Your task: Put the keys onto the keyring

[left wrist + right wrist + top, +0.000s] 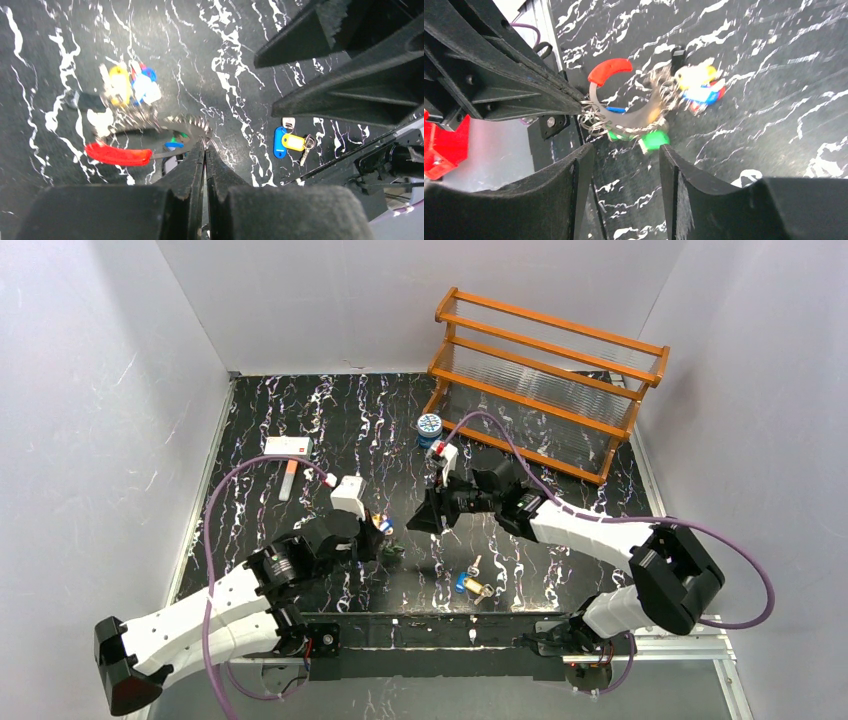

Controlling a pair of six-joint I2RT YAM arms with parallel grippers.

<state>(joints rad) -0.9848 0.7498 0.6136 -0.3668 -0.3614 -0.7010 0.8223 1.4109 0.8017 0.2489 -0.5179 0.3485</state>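
Ok so the left fingers (192,172) are pinched tight on the keyring (624,119), a thin silvery band with a red plastic sleeve, over the glossy black, white-veined surface (60,40). Blurry yellow, blue and green-tagged keys (696,82) dangle off it. The right fingers (579,185) are spread apart close by.

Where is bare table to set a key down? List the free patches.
Free: the back strip between the white box and the tin; the left edge in front of that box. Crowded: the centre, where the left gripper and right gripper meet at the keyring, and the loose keys.
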